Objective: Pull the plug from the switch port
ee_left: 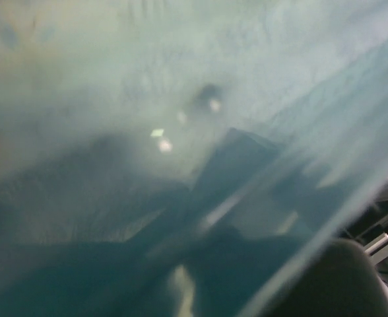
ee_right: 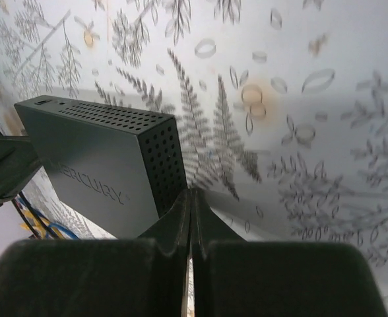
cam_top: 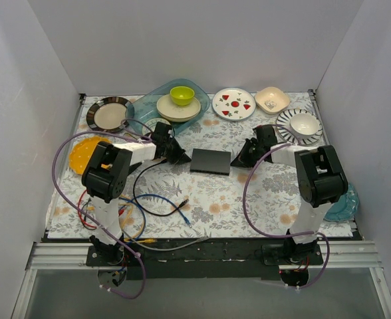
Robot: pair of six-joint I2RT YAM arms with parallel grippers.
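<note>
The left gripper [cam_top: 178,157] is standing nearly shut. The switch [cam_top: 211,161] is lying flat just right of it, and just left of the right gripper [ee_right: 191,198], whose fingers [ee_right: 173,223] are pressing together on nothing.

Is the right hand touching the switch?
Cannot tell: in the right wrist view the right hand overlaps the switch at its corner, hiding any gap.

The right gripper [ee_right: 191,195] sits pinched closed (the left gripper [cam_top: 176,155] is nearly closed).
</note>
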